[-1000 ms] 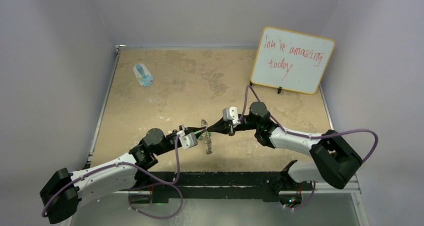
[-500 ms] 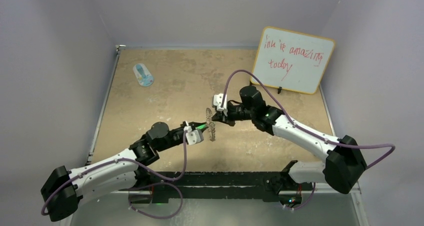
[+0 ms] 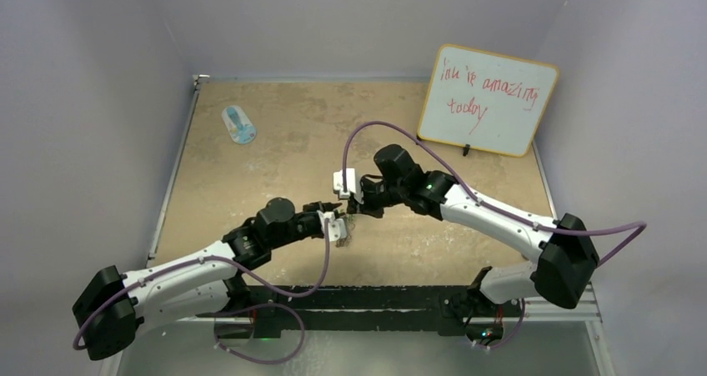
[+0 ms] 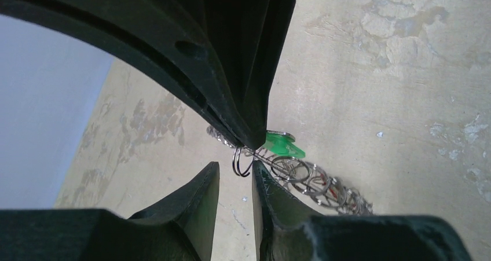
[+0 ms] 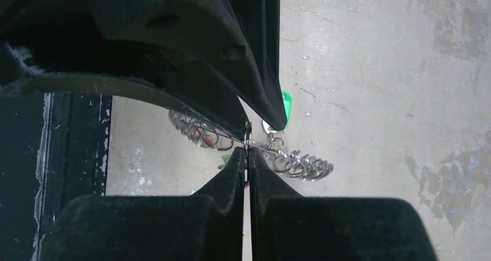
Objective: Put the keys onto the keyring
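The keyring (image 5: 284, 160) is pinched by the pressed-together right end effector (image 5: 248, 151), and one wire loop (image 4: 242, 161) is presented directly ahead of the slightly spread left end effector (image 4: 235, 169).

We see a tan worktop (image 3: 292, 155), mottled with paler and darker blotches. Far on the left lies a small blue-and-white oval (image 3: 239, 125), alone and well apart from everything else. At the far right corner a whiteboard (image 3: 488, 99) with a light wooden frame stands tilted, red handwriting across it, a small black foot (image 3: 466, 151) under its lower edge. A dark strip (image 3: 367, 297) runs along the near edge.
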Motion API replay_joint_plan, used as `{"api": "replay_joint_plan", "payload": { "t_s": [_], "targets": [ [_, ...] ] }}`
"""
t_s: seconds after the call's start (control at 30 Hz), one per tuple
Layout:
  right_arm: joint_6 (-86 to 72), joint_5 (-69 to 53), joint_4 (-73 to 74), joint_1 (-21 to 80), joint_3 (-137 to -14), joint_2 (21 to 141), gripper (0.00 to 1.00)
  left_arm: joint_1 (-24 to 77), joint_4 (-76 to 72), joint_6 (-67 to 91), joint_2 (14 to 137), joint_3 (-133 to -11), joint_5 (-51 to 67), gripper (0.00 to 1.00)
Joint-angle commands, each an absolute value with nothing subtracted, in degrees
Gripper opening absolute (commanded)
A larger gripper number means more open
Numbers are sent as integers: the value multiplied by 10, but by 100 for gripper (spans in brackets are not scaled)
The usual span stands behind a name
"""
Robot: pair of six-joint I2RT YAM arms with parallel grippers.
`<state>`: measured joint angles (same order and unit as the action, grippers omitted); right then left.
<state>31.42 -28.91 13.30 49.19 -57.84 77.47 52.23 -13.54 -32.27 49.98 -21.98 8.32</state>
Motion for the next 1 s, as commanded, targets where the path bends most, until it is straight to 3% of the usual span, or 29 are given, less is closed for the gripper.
{"api": "replay_joint_plan", "payload": {
  "t_s": [0.0,0.23,0.47,0.63,0.8,0.9,0.97],
  "targets": [
    [331,-282,156,497,-617,779,0,524,-121,-362,516,-259,108,26],
    [335,-277,155,501,-623,787,0,524,-96,-377,544,-281,136,20],
    [339,-267,157,502,-627,793,0,524,-72,-379,570,-305,147,0],
    [325,-289,137,503,-613,783,0,524,-87,-353,567,-302,139,0],
    [278,-286,33,487,-555,745,40,524,-154,-302,530,-257,123,0],
    [249,-332,-33,453,-517,713,53,524,-223,-258,504,-217,111,0],
    [228,-357,-68,427,-496,693,54,524,-271,-233,489,-192,108,0]
  ]
}}
